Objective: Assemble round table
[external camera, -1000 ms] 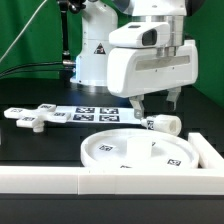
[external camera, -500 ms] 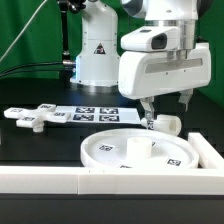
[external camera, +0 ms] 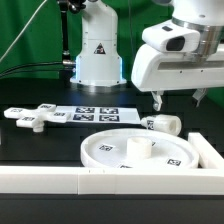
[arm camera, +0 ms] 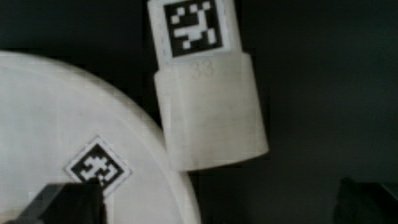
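Note:
The large rimmed round disc (external camera: 138, 150) lies flat on the black table near the front. The short cylindrical leg (external camera: 165, 123) lies on its side just behind the disc's rim, towards the exterior view's right. The flat cross-shaped piece (external camera: 35, 117) lies at the exterior view's left. My gripper (external camera: 180, 100) hangs above the leg, open and empty, its fingers spread wide. In the wrist view the leg (arm camera: 210, 110) lies beside the disc's rim (arm camera: 71, 130), and my gripper (arm camera: 210, 208) shows only dark fingertips (arm camera: 54, 205) at the frame edge.
The marker board (external camera: 97, 114) lies behind the disc. A long white border wall (external camera: 100, 181) runs along the front and up the exterior view's right side (external camera: 211, 150). The robot base (external camera: 97, 55) stands at the back.
My gripper has moved towards the exterior view's right, from over the disc's back edge to above the leg. The parts have not moved.

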Robot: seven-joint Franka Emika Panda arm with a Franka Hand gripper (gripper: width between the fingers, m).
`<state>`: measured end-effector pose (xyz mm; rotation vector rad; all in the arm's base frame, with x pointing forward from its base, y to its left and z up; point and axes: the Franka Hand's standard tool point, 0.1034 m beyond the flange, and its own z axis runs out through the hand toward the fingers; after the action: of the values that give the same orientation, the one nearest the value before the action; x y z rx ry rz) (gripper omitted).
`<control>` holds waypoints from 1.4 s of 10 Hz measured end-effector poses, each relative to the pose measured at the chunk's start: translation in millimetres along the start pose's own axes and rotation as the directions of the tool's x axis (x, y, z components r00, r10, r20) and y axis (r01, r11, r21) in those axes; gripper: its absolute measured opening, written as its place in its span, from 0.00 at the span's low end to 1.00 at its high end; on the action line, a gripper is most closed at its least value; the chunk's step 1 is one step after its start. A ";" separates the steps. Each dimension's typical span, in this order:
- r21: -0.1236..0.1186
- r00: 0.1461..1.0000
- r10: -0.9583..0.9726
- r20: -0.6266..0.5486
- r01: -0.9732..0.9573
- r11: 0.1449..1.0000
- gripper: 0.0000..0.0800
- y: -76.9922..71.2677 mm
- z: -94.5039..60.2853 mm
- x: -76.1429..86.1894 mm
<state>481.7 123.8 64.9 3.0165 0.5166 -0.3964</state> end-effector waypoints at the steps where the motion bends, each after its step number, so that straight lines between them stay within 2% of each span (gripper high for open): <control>1: 0.001 0.998 -0.001 0.068 0.001 1.000 0.81 0.3 0.7 0.9; 6: 0.006 0.928 -0.007 0.373 0.005 1.000 0.81 -0.5 7.2 -6.1; 9: 0.012 0.833 -0.017 0.553 0.012 1.000 0.81 -4.2 19.7 -12.9; 11: 0.018 0.814 -0.019 0.581 0.010 1.000 0.81 -4.0 33.6 -12.6; 14: 0.029 0.838 -0.031 0.545 0.018 0.999 0.81 -2.1 46.1 -6.1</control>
<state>464.3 119.3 22.0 2.7165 0.4943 -1.2202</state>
